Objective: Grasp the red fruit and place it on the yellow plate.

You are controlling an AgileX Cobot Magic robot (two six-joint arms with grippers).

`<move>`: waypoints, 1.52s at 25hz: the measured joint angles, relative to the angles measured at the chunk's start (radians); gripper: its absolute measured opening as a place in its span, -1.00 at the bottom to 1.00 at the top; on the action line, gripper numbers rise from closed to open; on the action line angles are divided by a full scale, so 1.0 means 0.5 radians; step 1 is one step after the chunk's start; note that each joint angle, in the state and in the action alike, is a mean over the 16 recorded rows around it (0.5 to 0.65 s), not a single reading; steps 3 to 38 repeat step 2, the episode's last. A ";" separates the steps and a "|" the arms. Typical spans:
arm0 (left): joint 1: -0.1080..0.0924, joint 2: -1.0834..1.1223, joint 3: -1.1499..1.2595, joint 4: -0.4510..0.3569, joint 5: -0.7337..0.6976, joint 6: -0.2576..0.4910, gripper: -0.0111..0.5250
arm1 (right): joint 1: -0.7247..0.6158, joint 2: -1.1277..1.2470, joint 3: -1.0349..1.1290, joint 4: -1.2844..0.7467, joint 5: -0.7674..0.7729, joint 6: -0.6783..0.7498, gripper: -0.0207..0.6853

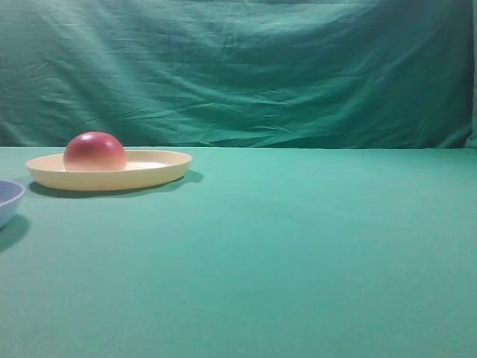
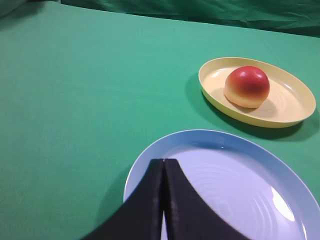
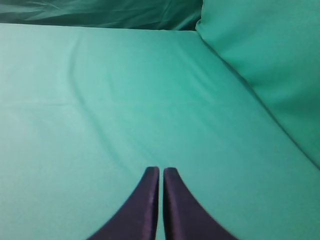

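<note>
The red fruit (image 1: 95,151) sits dome-up on the yellow plate (image 1: 160,170) at the left of the exterior high view. The left wrist view shows the same red fruit (image 2: 247,86) on the left half of the yellow plate (image 2: 290,97), far from my left gripper (image 2: 164,161). That gripper is shut with nothing in it and hovers over a light blue dish. My right gripper (image 3: 161,170) is shut and empty above bare green cloth. Neither gripper shows in the exterior high view.
A light blue dish (image 2: 260,170) lies near the yellow plate, its rim (image 1: 9,195) just visible at the left edge. Green cloth (image 1: 298,246) covers the table. A green backdrop (image 1: 246,67) hangs behind it, and a fold (image 3: 270,60) rises at the right.
</note>
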 joint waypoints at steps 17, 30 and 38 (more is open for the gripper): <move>0.000 0.000 0.000 0.000 0.000 0.000 -0.96 | 0.000 0.000 0.000 0.000 -0.002 0.000 -0.94; 0.000 0.000 0.000 0.000 0.000 0.000 -0.96 | 0.000 0.000 0.000 0.000 -0.002 0.000 -0.94; 0.000 0.000 0.000 0.000 0.000 0.000 -0.96 | 0.000 0.000 0.000 0.000 -0.002 0.000 -0.94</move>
